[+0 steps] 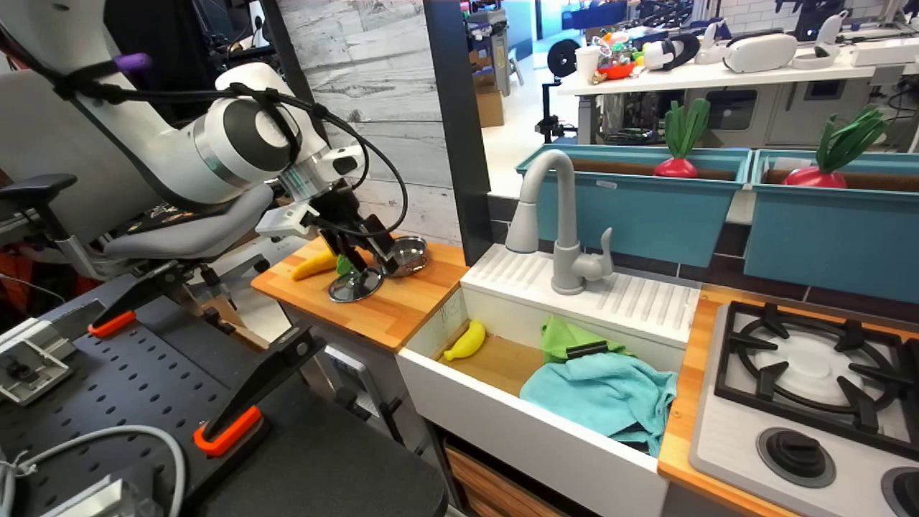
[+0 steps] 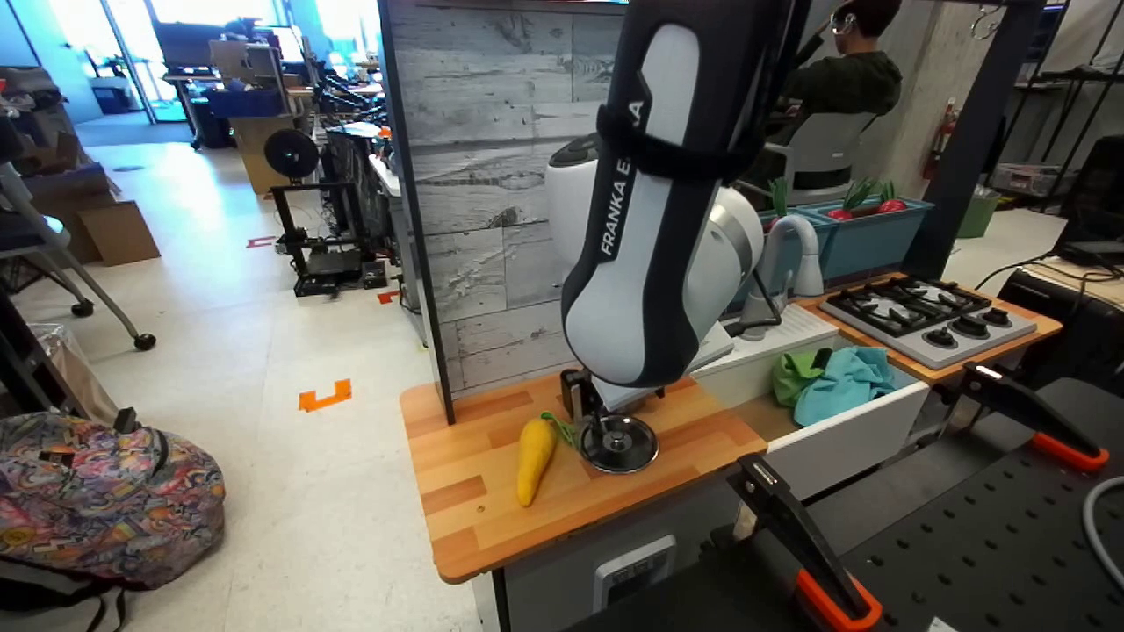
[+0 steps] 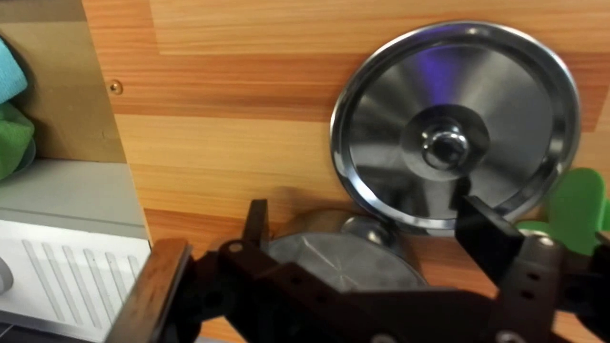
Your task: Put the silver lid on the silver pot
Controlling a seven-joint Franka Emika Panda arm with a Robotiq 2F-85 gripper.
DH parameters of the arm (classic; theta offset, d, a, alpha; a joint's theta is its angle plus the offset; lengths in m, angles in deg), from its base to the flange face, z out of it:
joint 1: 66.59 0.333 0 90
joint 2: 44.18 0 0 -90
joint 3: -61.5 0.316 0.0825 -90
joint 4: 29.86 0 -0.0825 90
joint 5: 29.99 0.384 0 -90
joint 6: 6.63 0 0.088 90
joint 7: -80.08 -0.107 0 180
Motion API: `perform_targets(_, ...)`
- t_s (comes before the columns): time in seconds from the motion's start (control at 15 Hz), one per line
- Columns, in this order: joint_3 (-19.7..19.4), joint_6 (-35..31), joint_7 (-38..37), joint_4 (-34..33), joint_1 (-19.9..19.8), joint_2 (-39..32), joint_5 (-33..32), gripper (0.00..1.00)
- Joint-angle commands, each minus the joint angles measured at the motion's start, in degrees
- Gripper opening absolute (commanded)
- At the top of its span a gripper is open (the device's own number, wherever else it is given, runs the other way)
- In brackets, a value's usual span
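The silver lid (image 3: pixel 391 109) lies flat on the wooden counter with its round knob up. It also shows in both exterior views (image 1: pixel 347 289) (image 2: pixel 619 449). The silver pot (image 3: pixel 338 262) stands on the counter close beside the lid, on the wall side, and shows in an exterior view (image 1: pixel 411 256); in an exterior view it is hidden behind the arm. My gripper (image 3: pixel 364 205) is open and empty. Its fingers are spread above the pot and the lid's near edge. One fingertip overlaps the lid's rim in the wrist view; I cannot tell whether it touches.
A yellow carrot-like toy (image 2: pixel 534 461) with a green top lies beside the lid. A grey-white wood-look wall (image 2: pixel 474 202) rises behind the counter (image 1: pixel 388 316). The sink (image 1: pixel 531 445) holds a yellow banana (image 1: pixel 468 340) and cloths (image 1: pixel 603 391). A grey faucet (image 1: pixel 567 215) stands behind it.
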Motion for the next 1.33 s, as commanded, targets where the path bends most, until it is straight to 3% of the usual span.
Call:
perform_targets(0.0, -4.00, -5.93, -1.33, 2.49, 4.51, -0.33, 1.17, 1.00)
perform_targets(0.2, -5.81, -10.05, -0.73, 5.09, 7.11, 0.18, 2.86, 1.00)
perform_targets(0.33, -4.60, -12.28, 1.55, 6.82, 6.55, 1.12, 4.38, 1.00)
perform_targets(0.8, 6.83, -18.28, 13.35, 11.73, -4.72, 6.05, 7.01, 1.00)
perform_targets(1.27, 15.79, -14.13, 19.31, 14.21, -15.71, 9.90, 7.15, 1.00)
